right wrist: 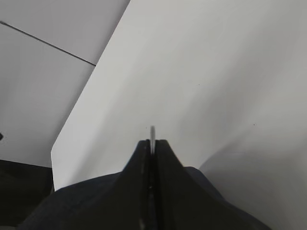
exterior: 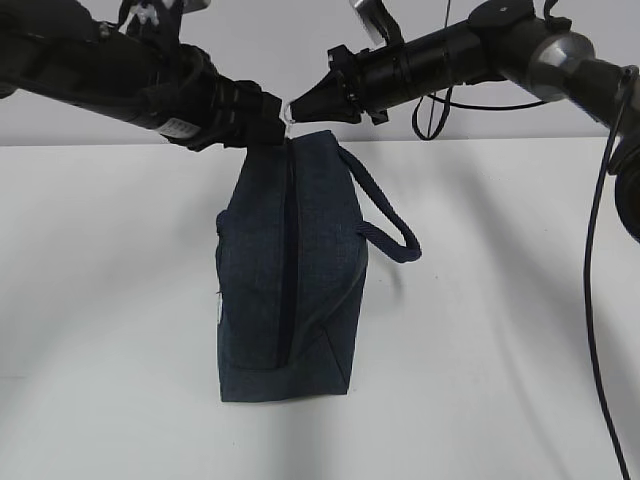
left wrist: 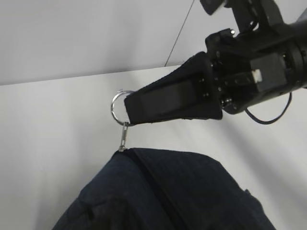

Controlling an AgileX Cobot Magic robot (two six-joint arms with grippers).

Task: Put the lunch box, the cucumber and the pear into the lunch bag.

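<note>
Navy lunch bag (exterior: 290,280) stood on the white surface (exterior: 500,330), nearest the exterior camera, zipper (exterior: 289,260) running along its top from near to far, loop handle (exterior: 385,215) hanging off its right side. Right gripper (exterior: 293,108) was pressed together, pinching the silver ring pull (left wrist: 117,106) at the bag's far upper end. Left gripper (exterior: 270,125) was just above the bag's far top edge, left of the zipper; whether it held fabric could not be told. Lunch box, cucumber and pear were not visible.
</note>
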